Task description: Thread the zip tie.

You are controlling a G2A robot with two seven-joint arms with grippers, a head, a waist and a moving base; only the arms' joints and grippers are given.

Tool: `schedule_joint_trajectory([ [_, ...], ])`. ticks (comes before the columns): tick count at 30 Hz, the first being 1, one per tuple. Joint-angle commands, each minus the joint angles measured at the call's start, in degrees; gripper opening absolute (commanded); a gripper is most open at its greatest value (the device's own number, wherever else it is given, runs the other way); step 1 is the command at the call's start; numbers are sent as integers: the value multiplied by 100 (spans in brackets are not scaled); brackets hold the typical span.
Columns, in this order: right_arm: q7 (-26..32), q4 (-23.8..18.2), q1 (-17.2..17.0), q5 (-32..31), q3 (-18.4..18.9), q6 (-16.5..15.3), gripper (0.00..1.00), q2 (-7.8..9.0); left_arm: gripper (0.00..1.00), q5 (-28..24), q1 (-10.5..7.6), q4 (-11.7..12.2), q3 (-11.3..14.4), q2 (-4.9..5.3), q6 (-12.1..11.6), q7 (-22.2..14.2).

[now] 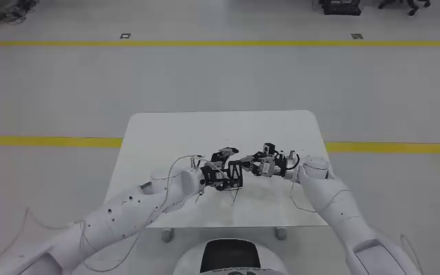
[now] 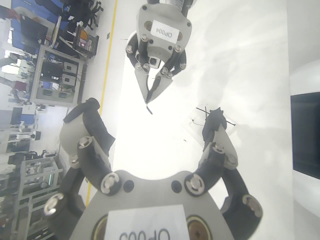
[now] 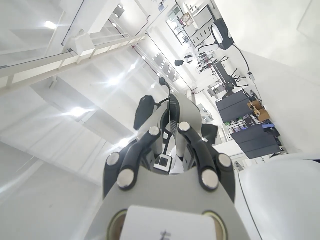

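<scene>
Tight room over the desk [image 1: 275, 130]
Wide gap between the fingers [image 2: 92, 123] of the left claw [image 2: 152, 107]; right claw [image 2: 148, 98] and its zip tie [image 2: 149, 108] sit just before it

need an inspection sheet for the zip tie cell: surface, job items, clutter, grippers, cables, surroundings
Surface: white table; both arms meet over its middle.
Job's things: black zip tie, thin, its tip sticking out past the fingertips that hold it.
Clutter: what looks like a clear packet with more black ties, lying flat on the table.
Grippers: right gripper shut on the zip tie; left gripper open, facing it, not touching the tie.
Cables: thin light cable running along the left arm; black loop at the right wrist.
Surroundings: yellow floor lines; office chairs and benches in the room behind.
</scene>
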Motion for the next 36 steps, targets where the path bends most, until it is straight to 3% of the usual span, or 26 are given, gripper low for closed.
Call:
schedule_joint_trajectory([
  [1,-2,-32,-3,-49,-3,-23,0,12,100,2,-119,27,143,21,137,54],
  [6,-2,-32,-3,-49,-3,-23,0,12,100,2,-119,27,143,21,137,54],
  [8,-71,-59,-28,-43,-4,-44,0,10,100,2,-143,23,181,19,32,55],
  [12,-197,-277,-137,-9,7,-17,0,29,100,2,-394,42,363,39,-161,49],
  [16,-161,-385,-172,-13,17,21,0,59,100,2,-686,152,718,68,34,59],
  [24,-162,-390,-172,-16,18,18,0,61,100,2,-686,152,718,68,34,59],
  [30,-471,-616,-284,-10,15,-7,0,70,100,2,-680,326,784,82,-71,-106],
  [36,-571,-742,-324,-49,50,-38,0,96,100,2,-656,325,772,94,53,-23],
])
